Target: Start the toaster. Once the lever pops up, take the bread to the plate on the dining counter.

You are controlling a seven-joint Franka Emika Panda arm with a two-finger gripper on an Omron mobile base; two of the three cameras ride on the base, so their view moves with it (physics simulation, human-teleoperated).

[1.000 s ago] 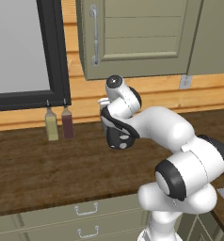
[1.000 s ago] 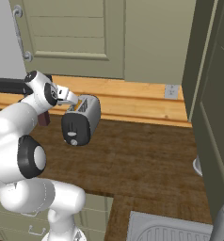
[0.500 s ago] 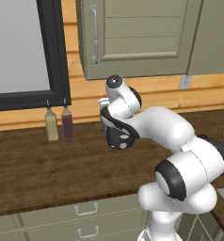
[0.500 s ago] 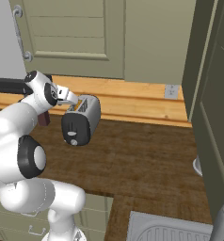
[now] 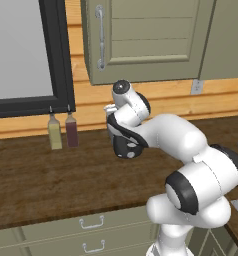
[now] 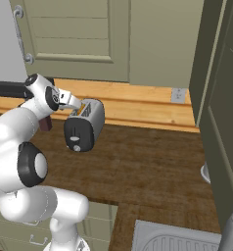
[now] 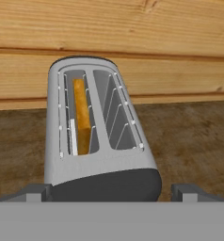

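Observation:
The silver-grey toaster stands on the wooden counter against the wood-panelled wall, its black end panel facing the robot. In the hand view the toaster lies just ahead, slots up. The bread stands on edge in the left slot, sunk inside; the right slot is empty. My gripper is open, one fingertip on each side of the toaster's near black end, not touching it. From the right base view the gripper sits at the toaster's upper near corner. The plate and the dining counter are out of view.
Two bottles stand at the wall left of the toaster, under a dark-framed window. Olive cabinets hang above. A tall cabinet closes the right side, with a pale round object beside it and a grey tray below.

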